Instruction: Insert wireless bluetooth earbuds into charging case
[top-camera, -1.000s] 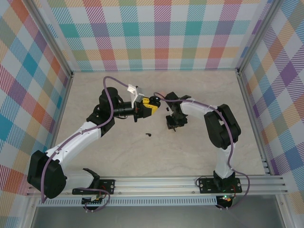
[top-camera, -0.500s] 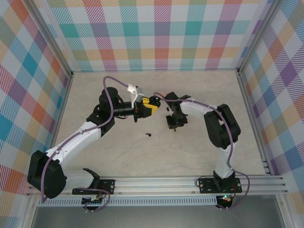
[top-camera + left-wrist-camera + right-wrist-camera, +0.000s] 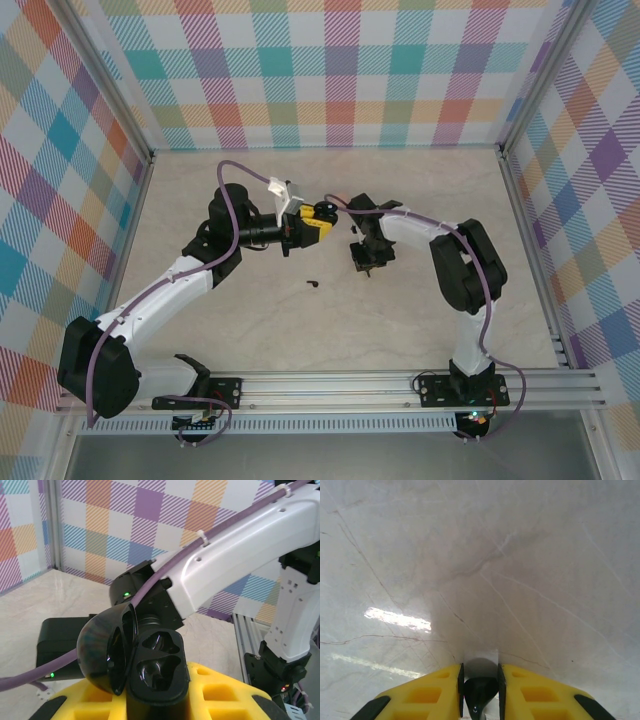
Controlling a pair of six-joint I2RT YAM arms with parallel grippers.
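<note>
Our left gripper (image 3: 156, 706) grips the open round black plastic charging case (image 3: 131, 654); our right gripper (image 3: 480, 676) pinches a tiny black earbud (image 3: 479, 696). Next, we think, it must line up over a well (image 3: 156, 676).

- The charging case (image 3: 150, 665) is glossy black with a rounded back. I see it open, its lid (image 3: 102, 655) swung to 9 o'clock and both moulded sockets (image 3: 152, 672) empty. It is pinched upright in the left gripper (image 3: 155, 705).
- One black earbud (image 3: 479, 696) is clamped in the right gripper (image 3: 480, 687). In my top view it is at about 4 o'clock from the case.
- A second black earbud (image 3: 313, 283) lies loose on the table (image 3: 250, 320), at 6 o'clock from the case.
</note>
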